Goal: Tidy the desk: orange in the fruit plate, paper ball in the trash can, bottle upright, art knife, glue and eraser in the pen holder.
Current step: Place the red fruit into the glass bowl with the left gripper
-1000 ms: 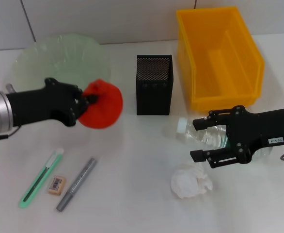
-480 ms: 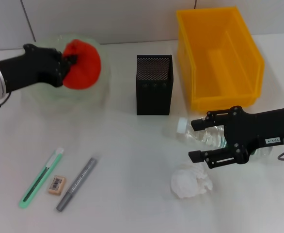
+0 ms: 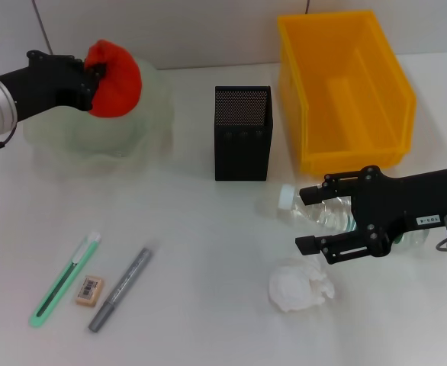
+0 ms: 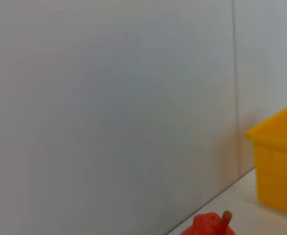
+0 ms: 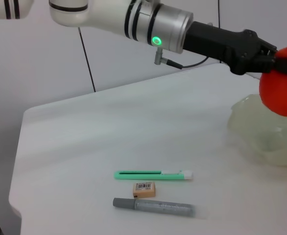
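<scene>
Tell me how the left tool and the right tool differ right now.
The left tool is raised over the fruit plate, shut on the orange. The right tool is raised too, open above the lying bottle, not yet closed. The left carries its load; the right carries nothing. Both are black.

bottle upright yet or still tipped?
Tipped. The bottle lies on its side on the desk, cap toward the pen holder, below the right end effector's open fingers.
</scene>
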Robot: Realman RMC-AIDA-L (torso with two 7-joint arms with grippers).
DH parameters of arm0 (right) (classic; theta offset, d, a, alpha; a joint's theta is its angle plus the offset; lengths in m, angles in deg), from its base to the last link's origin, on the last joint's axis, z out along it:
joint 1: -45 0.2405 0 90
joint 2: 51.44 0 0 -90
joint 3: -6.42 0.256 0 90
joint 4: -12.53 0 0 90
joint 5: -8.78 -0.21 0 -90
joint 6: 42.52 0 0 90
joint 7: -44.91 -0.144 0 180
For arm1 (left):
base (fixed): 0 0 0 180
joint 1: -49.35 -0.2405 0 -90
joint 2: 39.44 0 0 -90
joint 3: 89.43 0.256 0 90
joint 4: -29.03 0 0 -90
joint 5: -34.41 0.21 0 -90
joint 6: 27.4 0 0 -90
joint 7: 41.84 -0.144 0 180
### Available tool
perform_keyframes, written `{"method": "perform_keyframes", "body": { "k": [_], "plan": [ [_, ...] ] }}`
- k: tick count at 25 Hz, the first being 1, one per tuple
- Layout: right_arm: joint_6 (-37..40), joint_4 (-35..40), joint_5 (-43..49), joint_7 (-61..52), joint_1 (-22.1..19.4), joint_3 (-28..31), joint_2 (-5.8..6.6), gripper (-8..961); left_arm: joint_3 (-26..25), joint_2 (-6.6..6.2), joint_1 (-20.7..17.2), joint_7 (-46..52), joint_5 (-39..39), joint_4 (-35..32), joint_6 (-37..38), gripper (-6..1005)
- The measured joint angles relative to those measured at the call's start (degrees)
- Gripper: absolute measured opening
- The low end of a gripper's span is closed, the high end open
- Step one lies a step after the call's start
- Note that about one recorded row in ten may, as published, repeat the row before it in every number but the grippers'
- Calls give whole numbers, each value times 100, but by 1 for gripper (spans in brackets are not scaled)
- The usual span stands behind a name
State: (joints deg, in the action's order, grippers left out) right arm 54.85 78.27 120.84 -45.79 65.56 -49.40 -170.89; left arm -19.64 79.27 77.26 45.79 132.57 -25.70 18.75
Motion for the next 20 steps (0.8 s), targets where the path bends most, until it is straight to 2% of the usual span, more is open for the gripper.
{"method": "perform_keyframes", "body": {
  "k": [8, 15, 20],
  "plan": [
    [2, -1, -3, -62, 26, -9, 0, 767, 93, 41, 493, -279, 11, 857, -1060, 53],
    [1, 7, -15, -65, 38, -9, 0, 767, 154, 39, 562, -333, 51, 1083, -1511, 53],
    [-27, 2, -21, -68, 63, -9, 0, 767, 193, 37, 607, -502, 26, 1187, -1530, 54]
  ]
}}
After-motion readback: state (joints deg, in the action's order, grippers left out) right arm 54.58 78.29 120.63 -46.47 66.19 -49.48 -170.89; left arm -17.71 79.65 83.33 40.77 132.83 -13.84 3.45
